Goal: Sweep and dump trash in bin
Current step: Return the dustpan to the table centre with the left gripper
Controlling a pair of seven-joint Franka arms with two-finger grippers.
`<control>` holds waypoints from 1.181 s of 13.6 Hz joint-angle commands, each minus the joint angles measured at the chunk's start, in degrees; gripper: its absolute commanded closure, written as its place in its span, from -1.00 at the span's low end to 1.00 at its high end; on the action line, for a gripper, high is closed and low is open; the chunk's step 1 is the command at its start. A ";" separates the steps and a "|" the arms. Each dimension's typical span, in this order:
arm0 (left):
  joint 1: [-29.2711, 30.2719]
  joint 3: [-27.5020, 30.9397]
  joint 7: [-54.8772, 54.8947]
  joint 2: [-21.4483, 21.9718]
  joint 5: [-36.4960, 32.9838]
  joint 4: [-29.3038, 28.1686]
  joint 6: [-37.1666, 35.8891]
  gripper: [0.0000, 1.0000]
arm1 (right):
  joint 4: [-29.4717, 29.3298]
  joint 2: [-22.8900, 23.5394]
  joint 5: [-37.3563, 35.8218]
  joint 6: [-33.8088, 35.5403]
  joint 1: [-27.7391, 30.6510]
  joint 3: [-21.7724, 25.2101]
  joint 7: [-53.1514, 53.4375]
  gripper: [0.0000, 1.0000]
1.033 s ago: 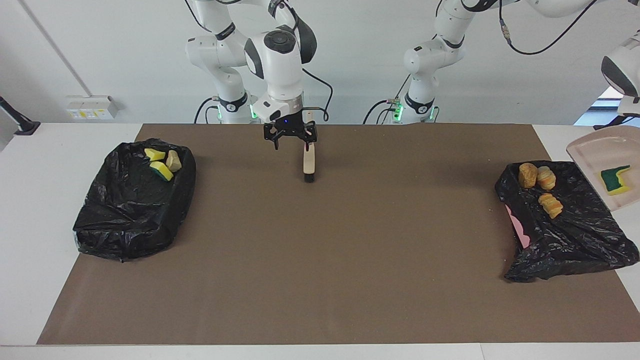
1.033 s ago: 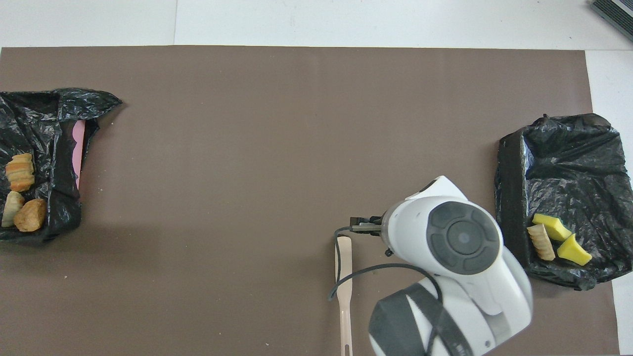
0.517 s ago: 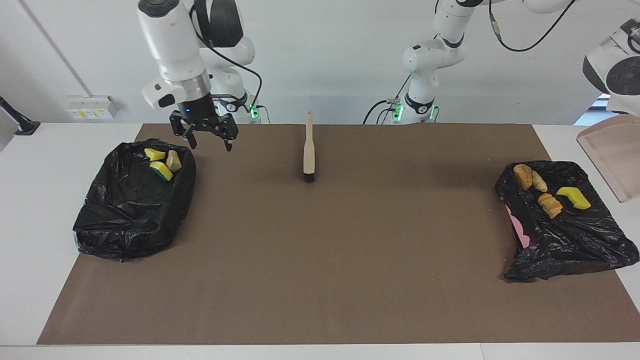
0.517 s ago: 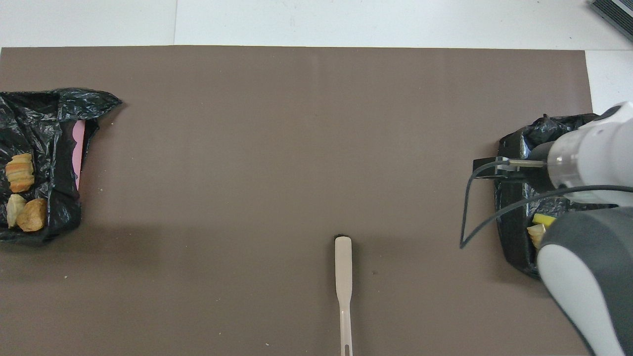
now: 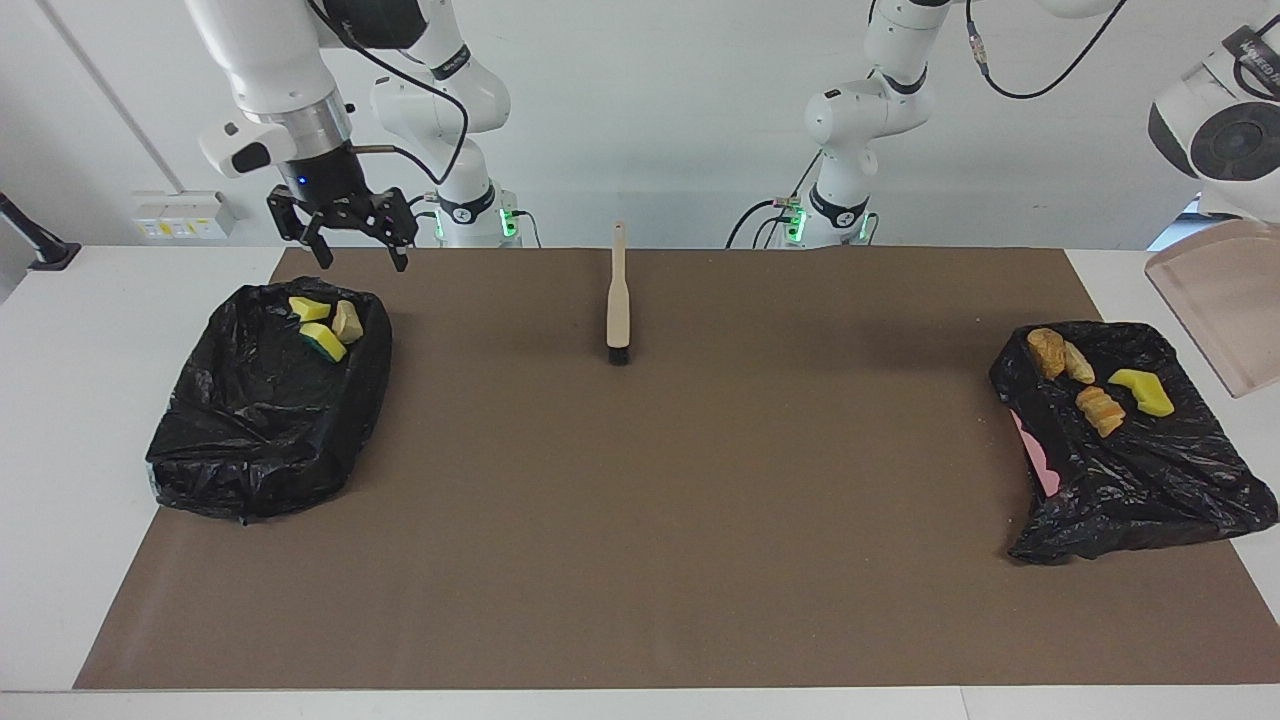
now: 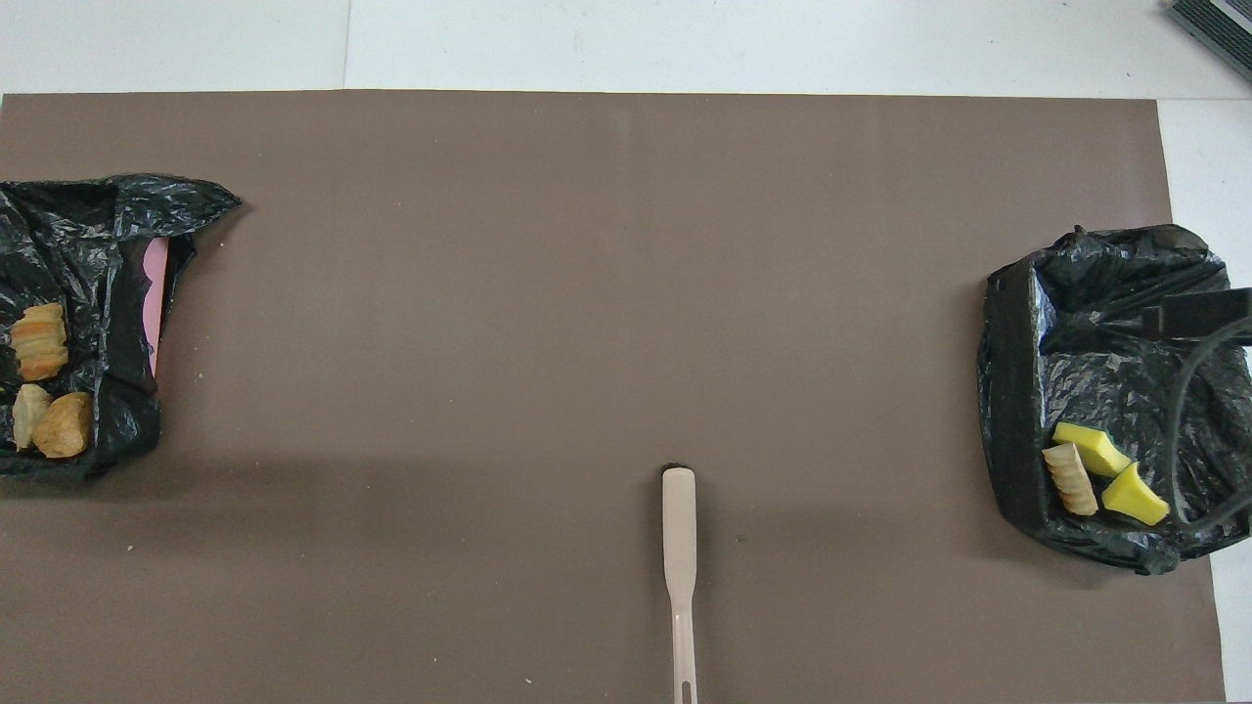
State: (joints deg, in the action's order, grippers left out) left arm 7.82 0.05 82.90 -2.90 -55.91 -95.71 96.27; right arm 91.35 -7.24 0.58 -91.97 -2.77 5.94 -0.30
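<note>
Two lined bins (image 5: 265,400) (image 5: 1130,440) flank my open mat; right gripper (image 5: 343,232) hovers fingers apart; left's hold on the dustpan (image 5: 1215,305) unreadable.

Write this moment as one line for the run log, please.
right gripper: open, empty, above bin | brush: lying on mat | dustpan: raised beside other bin | scraps: inside bins

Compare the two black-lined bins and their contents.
The bin at the right arm's end holds two yellow sponge scraps and one tan chunk; the bin at the left arm's end holds three bread chunks and one scrap, and shows pink at its side. Both have crumpled black liners.
</note>
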 commanded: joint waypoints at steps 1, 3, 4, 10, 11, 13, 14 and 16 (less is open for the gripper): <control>-4.20 0.57 -8.95 2.02 10.59 -2.20 -4.49 1.00 | -0.74 0.56 -1.19 2.74 -0.48 0.57 -1.72 -1.00; -8.58 0.66 -20.07 2.19 20.45 -2.28 -9.32 1.00 | -0.56 0.47 -1.28 3.46 -0.48 0.48 -1.63 -1.00; -11.39 0.57 -26.41 2.11 21.97 -2.28 -11.87 1.00 | -0.21 0.47 -1.19 3.55 -0.48 0.48 -1.54 -1.00; -24.41 0.57 -61.48 0.79 38.83 -4.92 -11.11 1.00 | 3.04 -1.90 -0.93 3.64 -0.31 -0.13 0.57 -1.00; -25.91 0.57 -66.58 0.44 41.47 -4.92 -9.53 1.00 | 3.13 -1.91 -0.93 3.64 -0.92 -0.05 0.57 -1.00; -31.61 0.66 -80.01 -3.32 44.12 -4.05 -6.73 1.00 | 3.14 -1.91 -0.93 3.55 -2.76 1.35 0.65 -1.00; -34.16 0.66 -86.09 -5.17 45.87 -3.43 -4.44 1.00 | 3.14 -1.91 -0.93 3.46 -2.94 1.53 0.57 -1.00; -36.99 0.66 -94.02 -9.21 51.49 -0.37 -2.32 1.00 | 2.44 -1.30 -0.93 3.55 -2.59 1.54 0.65 -1.00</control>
State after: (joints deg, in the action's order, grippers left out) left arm -26.15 -0.61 -4.18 -7.93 -8.39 -99.64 92.40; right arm 93.05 -7.75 0.58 -88.76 -4.92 6.81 -0.76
